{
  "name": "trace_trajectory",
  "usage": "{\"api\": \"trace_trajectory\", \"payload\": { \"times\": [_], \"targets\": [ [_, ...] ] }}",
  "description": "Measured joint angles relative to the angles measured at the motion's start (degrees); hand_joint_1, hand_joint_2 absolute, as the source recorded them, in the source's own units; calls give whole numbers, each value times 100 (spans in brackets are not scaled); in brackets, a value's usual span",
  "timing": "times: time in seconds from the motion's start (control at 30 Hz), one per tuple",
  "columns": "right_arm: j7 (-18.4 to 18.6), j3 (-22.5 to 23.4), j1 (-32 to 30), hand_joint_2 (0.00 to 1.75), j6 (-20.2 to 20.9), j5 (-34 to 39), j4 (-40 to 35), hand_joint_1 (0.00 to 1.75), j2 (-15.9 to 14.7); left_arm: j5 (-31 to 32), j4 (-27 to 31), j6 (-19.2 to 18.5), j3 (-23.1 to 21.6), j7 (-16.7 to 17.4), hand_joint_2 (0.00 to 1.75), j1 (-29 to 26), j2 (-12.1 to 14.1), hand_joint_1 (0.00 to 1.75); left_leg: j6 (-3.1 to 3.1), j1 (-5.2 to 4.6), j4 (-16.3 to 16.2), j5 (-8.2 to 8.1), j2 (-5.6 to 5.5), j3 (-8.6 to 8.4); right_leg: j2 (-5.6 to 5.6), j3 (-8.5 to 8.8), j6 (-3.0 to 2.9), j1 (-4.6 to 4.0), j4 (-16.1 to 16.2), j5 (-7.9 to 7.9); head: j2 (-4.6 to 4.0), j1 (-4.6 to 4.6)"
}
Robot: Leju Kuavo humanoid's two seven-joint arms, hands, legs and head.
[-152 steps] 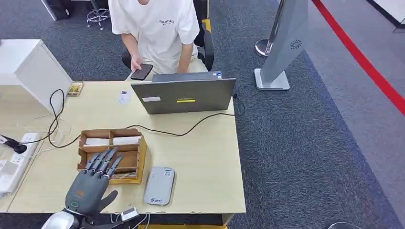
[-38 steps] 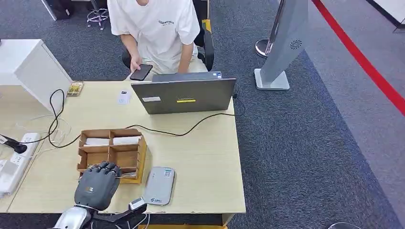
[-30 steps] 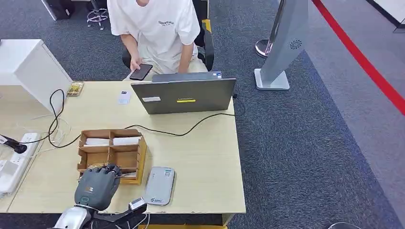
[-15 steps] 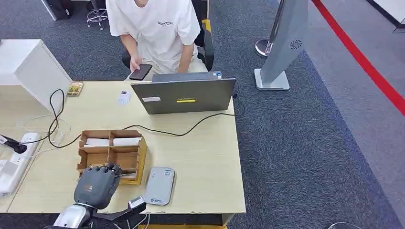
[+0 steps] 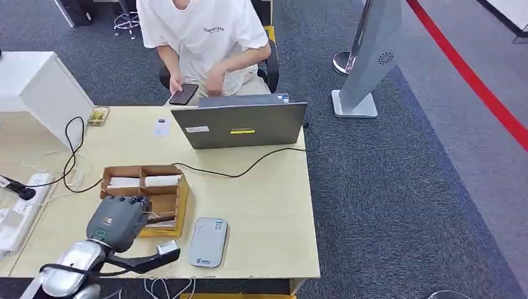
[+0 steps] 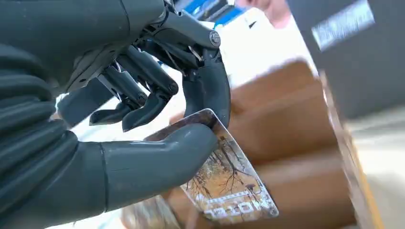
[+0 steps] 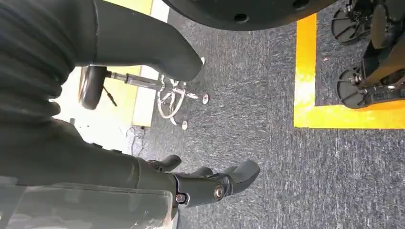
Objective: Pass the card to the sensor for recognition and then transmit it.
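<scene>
Card (image 6: pixel 228 183): thin, rounded corners, printed with bare trees on an orange-brown ground, pale lettering along one edge; pinched between thumb and a fingertip of left hand (image 6: pixel 119 119), most of it jutting clear past the fingers; held just above the near compartments of the cardboard tray (image 5: pixel 168 171) on the table (image 5: pixel 268 205); right hand (image 7: pixel 143 143) hangs over carpet, fingers loosely apart, holding nothing

The wooden counter (image 5: pixel 268 205) carries a cardboard box (image 5: pixel 168 199) near its front-left, a grey sensor (image 5: pixel 208 242) just beside it toward the front edge, a laptop (image 5: pixel 240 124) at the back with a black cable (image 5: pixel 249 167) trailing across, and what looks like a power strip (image 5: pixel 18 215) at the left.
</scene>
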State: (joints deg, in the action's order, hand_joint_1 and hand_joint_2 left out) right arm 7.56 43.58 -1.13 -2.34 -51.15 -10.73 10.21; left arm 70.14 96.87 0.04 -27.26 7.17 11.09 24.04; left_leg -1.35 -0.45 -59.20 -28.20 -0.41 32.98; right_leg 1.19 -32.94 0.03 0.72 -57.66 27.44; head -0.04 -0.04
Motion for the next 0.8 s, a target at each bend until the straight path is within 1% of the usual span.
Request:
{"api": "trace_trajectory", "payload": {
  "times": [0.13,0.23,0.3,0.37,0.4,0.47,0.53,0.6,0.63,0.7,0.8],
  "targets": [
    [46,68,-5,175,4,-96,-4,0,0,-328,310,-332,-160,-13,175,577,337,175,2,0,0,1,2,-2,3,-1,-3,0,-2,-2,0,-2],
    [118,74,-3,175,28,-184,-7,0,0,-628,469,-687,-293,-24,175,1107,533,175,1,0,-1,4,-9,0,-4,-1,-3,0,-2,-2,0,0],
    [162,81,0,175,44,-238,-9,0,0,-966,548,-1023,-409,-65,175,1541,671,175,1,0,-1,4,-10,2,-3,0,-3,0,-2,-3,0,2],
    [188,87,-1,175,55,-282,-11,0,0,-1163,612,-1222,-501,-85,175,1889,754,175,1,-2,-1,4,-8,-1,0,-1,-3,0,-2,-3,0,-4],
    [195,98,-4,175,70,-295,-11,0,0,-1369,623,-1434,-575,-131,175,2106,804,175,3,0,-3,6,-8,0,-1,-3,-3,0,-2,-3,0,-7],
    [201,122,0,175,112,-358,-11,0,0,-1946,623,-2020,-776,-192,175,2681,887,175,1,1,-4,8,-18,7,-10,-3,-2,-1,-2,-4,0,0],
    [203,135,0,175,133,-402,-15,0,0,-2307,616,-2338,-932,-125,175,3271,900,175,1,-1,-5,8,-19,7,-11,-6,-2,-1,-2,-5,0,-11],
    [205,170,9,175,149,-457,-17,0,0,-2553,553,-2454,-1165,18,175,3938,848,175,1,-1,-5,8,-24,12,-13,-4,1,-1,-1,-8,0,4],
    [205,179,14,175,149,-470,-20,0,0,-2594,509,-2470,-1286,63,175,4188,824,175,1,-5,-5,8,-23,9,-14,-2,1,1,-2,-8,0,2],
    [203,194,15,175,157,-476,-20,0,0,-2640,466,-2457,-1457,131,175,4459,780,175,1,-6,-5,7,-7,6,5,-4,2,2,-2,-9,0,-2],
    [208,208,10,175,157,-483,-20,0,0,-2645,424,-2417,-1587,153,175,4615,749,175,1,-6,-5,7,-6,7,4,-8,1,2,-1,-9,0,-2]
  ]
}}
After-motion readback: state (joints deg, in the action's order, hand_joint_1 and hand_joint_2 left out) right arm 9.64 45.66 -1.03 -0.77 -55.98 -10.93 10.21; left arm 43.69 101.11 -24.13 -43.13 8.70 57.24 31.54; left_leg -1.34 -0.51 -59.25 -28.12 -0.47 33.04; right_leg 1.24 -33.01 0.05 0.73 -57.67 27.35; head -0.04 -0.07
